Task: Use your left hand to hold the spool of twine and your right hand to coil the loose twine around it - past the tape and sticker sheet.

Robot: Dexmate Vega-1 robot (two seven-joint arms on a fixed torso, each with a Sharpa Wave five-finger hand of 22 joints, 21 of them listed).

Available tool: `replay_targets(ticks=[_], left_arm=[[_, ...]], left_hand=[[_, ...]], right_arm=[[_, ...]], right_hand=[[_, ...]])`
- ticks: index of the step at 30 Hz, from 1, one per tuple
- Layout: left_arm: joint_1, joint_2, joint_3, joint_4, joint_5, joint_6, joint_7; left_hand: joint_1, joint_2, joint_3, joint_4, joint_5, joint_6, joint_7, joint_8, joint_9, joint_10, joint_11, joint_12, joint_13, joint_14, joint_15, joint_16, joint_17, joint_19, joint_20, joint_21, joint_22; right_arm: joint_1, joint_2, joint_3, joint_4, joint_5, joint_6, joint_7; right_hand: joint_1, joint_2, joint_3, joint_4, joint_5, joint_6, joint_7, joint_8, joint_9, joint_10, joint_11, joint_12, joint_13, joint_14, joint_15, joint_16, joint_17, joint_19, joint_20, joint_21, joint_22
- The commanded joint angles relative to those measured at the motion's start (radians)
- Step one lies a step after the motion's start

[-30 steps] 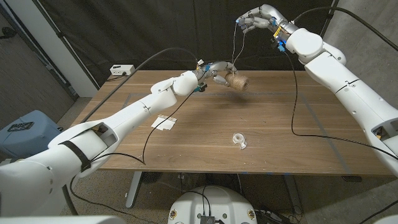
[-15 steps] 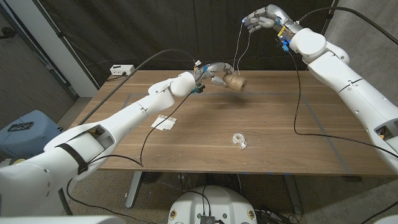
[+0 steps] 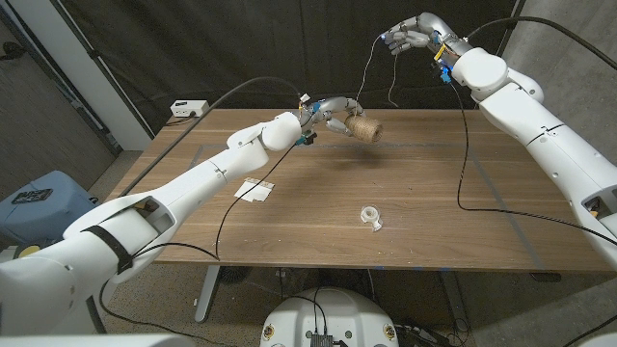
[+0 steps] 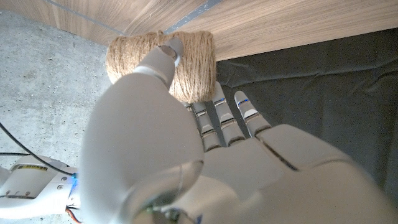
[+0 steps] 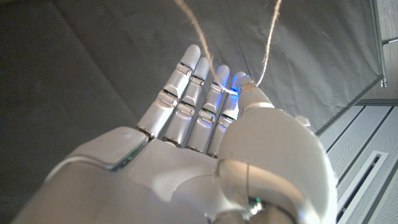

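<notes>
Looking down from the head view, the left hand [image 3: 328,116] grips the spool of twine [image 3: 364,128] and holds it up above the far part of the table [image 3: 453,241], while the right hand [image 3: 410,37] is raised high and well apart from it, pinching the loose twine [image 3: 365,67]. One strand runs from that pinch down to the spool and a free tail hangs beside it. The tape [image 3: 371,216] and the sticker sheet [image 3: 255,190] lie nearer the robot, with the spool past them.

In the left wrist view, the thumb presses on the wound spool [image 4: 163,65] with only some of the other fingers behind it, so the hold looks firm; many turns already sit on the core.

In the right wrist view, the right hand's [image 5: 205,134] thumb meets its fingers [image 5: 186,93] on the twine [image 5: 268,46], which leaves the pinch in two strands.

Judging from this, the holding step is done and the coiling is partway: a stretch of slack plus the dangling tail remain to be wrapped.
</notes>
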Motion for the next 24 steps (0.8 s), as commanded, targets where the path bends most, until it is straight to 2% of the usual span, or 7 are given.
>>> replay_targets(ticks=[1,15,24], left_arm=[[0.005,0.002,-0.007,0.002,-0.017,-0.03,-0.008],[0.014,0.014,-0.016,-0.023,-0.02,-0.033,-0.021],[0.039,0.037,-0.029,-0.073,-0.022,-0.014,-0.031]], left_hand=[[0.025,0.045,0.009,0.006,0.006,0.029,0.015,0.131,0.081,0.045,0.018,0.008,0.223,0.015,-0.014,0.002,0.0,-0.002,-0.002,0.002,0.002],[0.023,0.046,0.008,0.007,0.006,0.03,0.015,0.132,0.082,0.045,0.017,0.008,0.224,0.015,-0.015,0.002,0.001,-0.002,-0.003,0.004,0.002],[0.022,0.046,0.008,0.007,0.005,0.029,0.014,0.132,0.081,0.046,0.018,0.007,0.224,0.015,-0.015,0.002,0.001,-0.002,-0.003,0.004,0.002]], right_arm=[[0.013,0.019,-0.017,0.068,0.003,0.0,-0.004],[0.025,0.037,-0.025,0.136,0.021,0.012,-0.002],[0.013,0.017,-0.011,0.147,0.023,0.006,-0.023]], right_hand=[[0.013,0.0,-0.002,-0.002,-0.001,0.009,-0.003,0.001,0.001,0.008,-0.003,-0.002,0.006,0.011,-0.128,-0.004,0.001,-0.003,-0.064,0.006,0.005],[0.014,-0.001,-0.003,-0.002,-0.001,0.012,-0.002,0.0,0.002,0.012,-0.001,-0.002,0.006,0.013,-0.127,-0.005,0.002,-0.003,-0.065,0.008,0.005],[0.017,0.0,-0.003,-0.003,-0.001,0.015,-0.004,-0.001,0.002,0.012,-0.001,-0.004,0.007,0.013,-0.129,-0.007,0.002,-0.004,-0.066,0.009,0.005]])
